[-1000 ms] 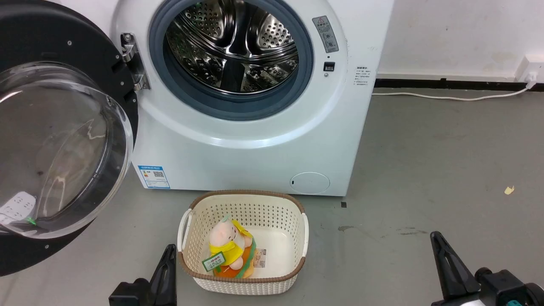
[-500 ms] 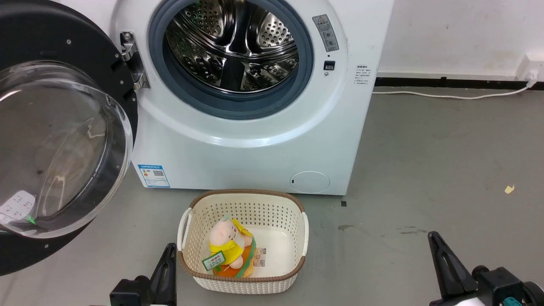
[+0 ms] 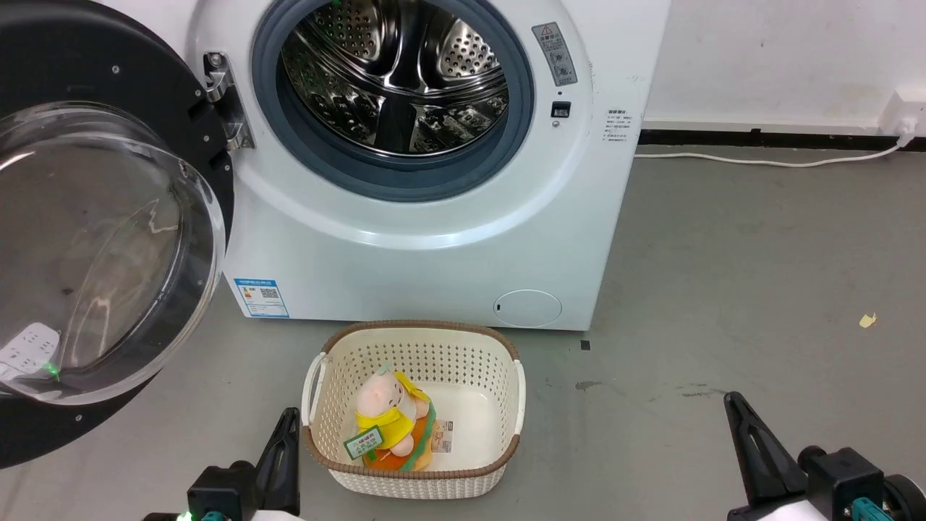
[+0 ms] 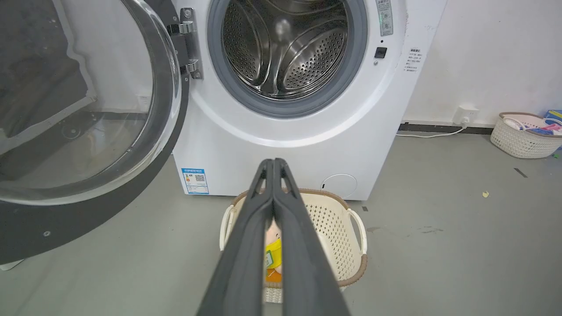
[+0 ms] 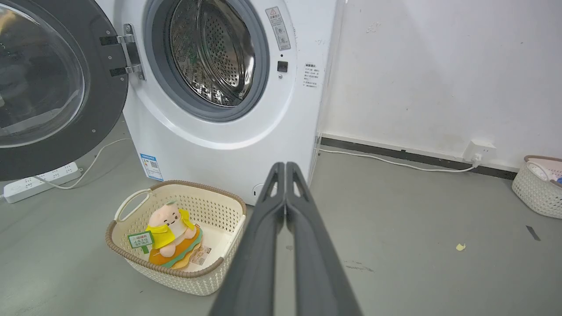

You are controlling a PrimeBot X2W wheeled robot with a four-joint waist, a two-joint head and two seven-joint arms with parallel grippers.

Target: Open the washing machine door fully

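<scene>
The washing machine door (image 3: pixel 108 239) hangs wide (left fingers (image 4: pixel 246 245), right fingers (image 5: pixel 259 245) closed).

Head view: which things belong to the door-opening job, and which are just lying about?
Job: washing machine door, standing wide open; left gripper and right gripper, both shut and empty.
Lying about: basket holding a plush toy; white cable on the floor; power strip; second basket.
</scene>
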